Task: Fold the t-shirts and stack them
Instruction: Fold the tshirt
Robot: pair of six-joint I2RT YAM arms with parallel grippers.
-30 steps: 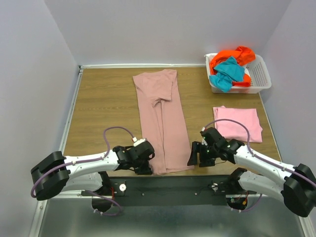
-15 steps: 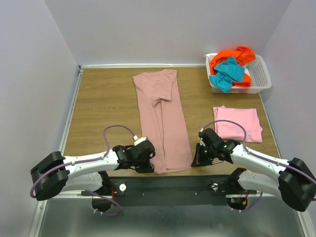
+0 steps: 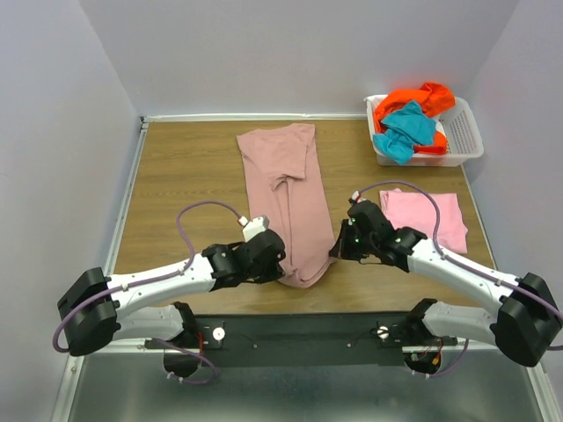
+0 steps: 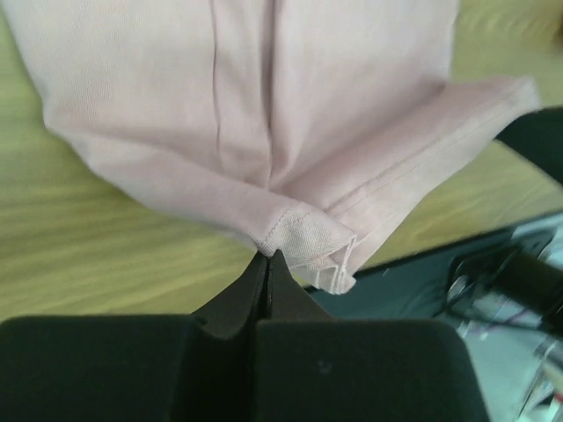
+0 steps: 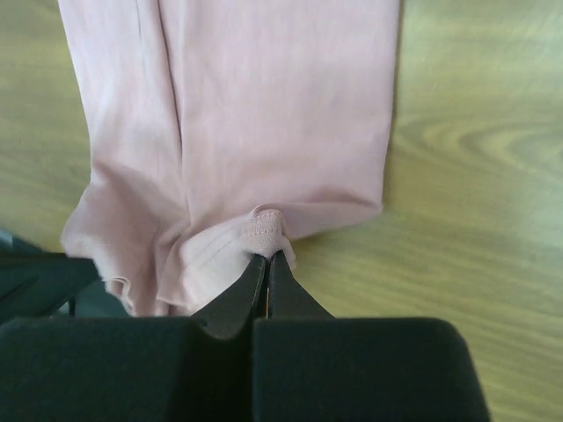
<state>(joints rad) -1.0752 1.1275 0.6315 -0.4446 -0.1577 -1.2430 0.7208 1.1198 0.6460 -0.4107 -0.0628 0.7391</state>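
Observation:
A long dusty rose-mauve t-shirt [image 3: 286, 189] lies folded lengthwise down the middle of the wooden table [image 3: 185, 185]. My left gripper [image 3: 274, 264] is shut on its near left hem corner [image 4: 299, 237]. My right gripper [image 3: 337, 249] is shut on the near right hem corner [image 5: 264, 230]. Both corners are lifted and the near end curls up off the table. A folded light pink t-shirt [image 3: 427, 218] lies flat to the right. Orange [image 3: 413, 98] and teal [image 3: 406, 130] t-shirts are heaped in the basket.
A white slotted plastic basket [image 3: 464, 134] stands at the back right corner. The table's near edge and a dark mounting rail [image 3: 299, 330] run on the near side of the grippers. Grey walls close the table on three sides.
The right gripper closed on the shirt's near right corner. Both grippers have moved away from the near edge and lifted the hem, so the shirt's near end now bunches upward.

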